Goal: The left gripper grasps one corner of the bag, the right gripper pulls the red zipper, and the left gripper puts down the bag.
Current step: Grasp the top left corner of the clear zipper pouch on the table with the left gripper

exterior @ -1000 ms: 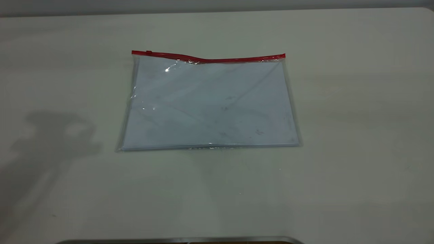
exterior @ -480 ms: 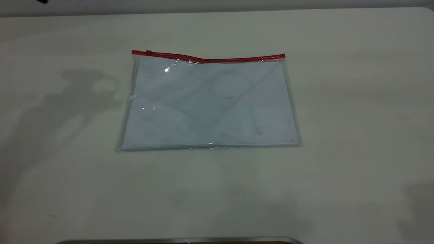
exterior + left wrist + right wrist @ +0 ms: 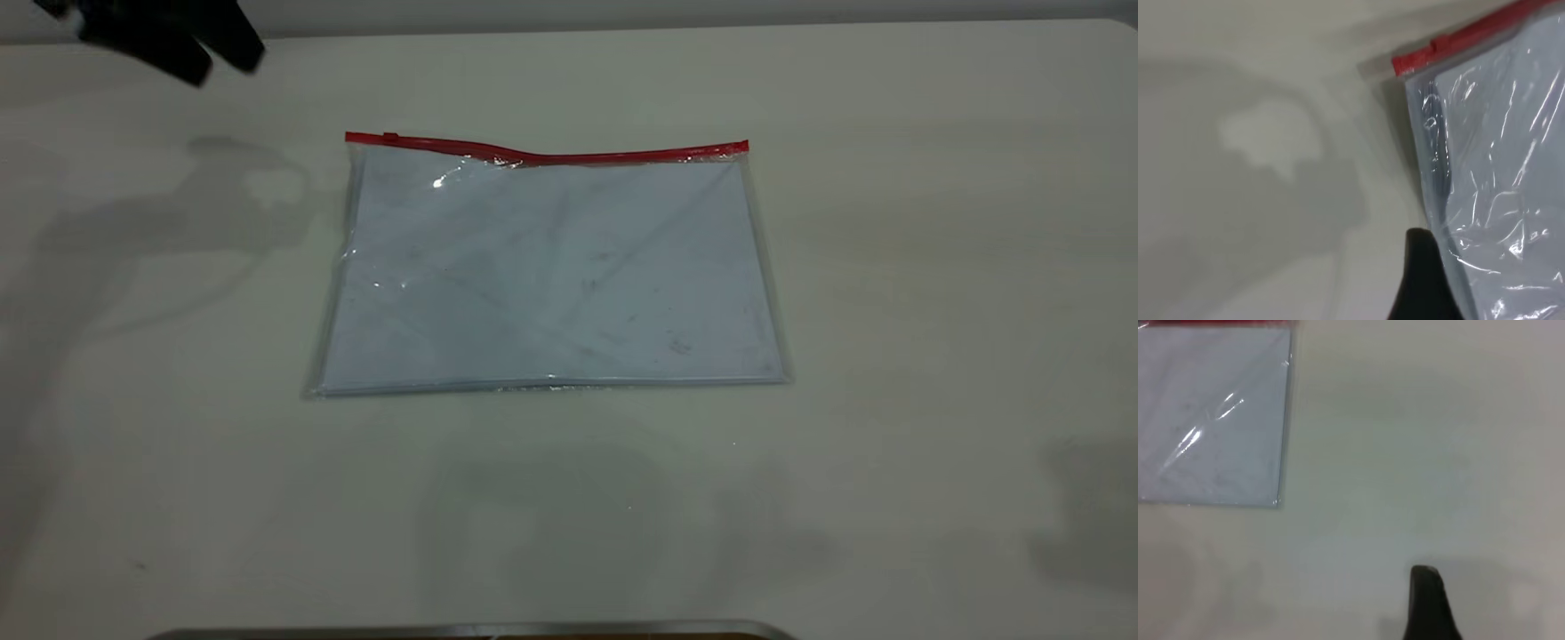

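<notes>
Well ahead of the left claw (image 3: pixel 169 40): bag (image 3: pixel 551 276), flat on worktop (image 3: pixel 933 267), red zipper (image 3: pixel 542 153) closed, corner (image 3: pixel 1405 67) ungrasped. Step: approach. Claw opening indiscernible, probably spread. Next: descend onto corner.

The bag (image 3: pixel 551 276) is seen as clear plastic, pale bluish-white inside, with faint grey smudges. The red zipper (image 3: pixel 569 156) is coloured bright red. The table (image 3: pixel 933 267) is shown plain off-white. The left gripper (image 3: pixel 169 36) is seen as black.
</notes>
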You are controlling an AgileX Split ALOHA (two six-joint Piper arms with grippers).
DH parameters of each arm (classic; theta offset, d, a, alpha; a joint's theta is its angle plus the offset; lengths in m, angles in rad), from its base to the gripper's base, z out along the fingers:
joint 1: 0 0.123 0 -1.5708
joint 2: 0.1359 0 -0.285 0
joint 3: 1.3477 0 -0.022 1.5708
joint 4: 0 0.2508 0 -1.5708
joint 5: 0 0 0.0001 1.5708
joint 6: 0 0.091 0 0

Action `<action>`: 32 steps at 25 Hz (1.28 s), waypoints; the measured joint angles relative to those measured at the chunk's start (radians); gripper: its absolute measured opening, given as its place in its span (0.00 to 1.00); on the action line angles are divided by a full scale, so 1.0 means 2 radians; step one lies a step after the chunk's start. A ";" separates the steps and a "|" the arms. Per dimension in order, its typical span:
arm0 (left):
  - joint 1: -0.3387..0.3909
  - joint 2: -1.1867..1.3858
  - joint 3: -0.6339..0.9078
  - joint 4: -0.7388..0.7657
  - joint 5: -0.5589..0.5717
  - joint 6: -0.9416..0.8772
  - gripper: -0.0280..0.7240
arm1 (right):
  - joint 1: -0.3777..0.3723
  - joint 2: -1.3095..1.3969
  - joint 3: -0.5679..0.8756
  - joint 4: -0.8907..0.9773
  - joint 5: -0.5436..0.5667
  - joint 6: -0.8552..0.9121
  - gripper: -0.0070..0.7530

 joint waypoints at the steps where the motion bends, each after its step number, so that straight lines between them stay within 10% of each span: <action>1: 0.000 0.008 0.000 -0.005 -0.001 0.008 0.82 | 0.000 0.000 0.000 0.000 0.000 0.000 0.72; 32: 0.000 0.160 -0.004 -0.304 -0.051 0.227 0.82 | 0.000 0.000 -0.001 0.001 -0.002 -0.007 0.72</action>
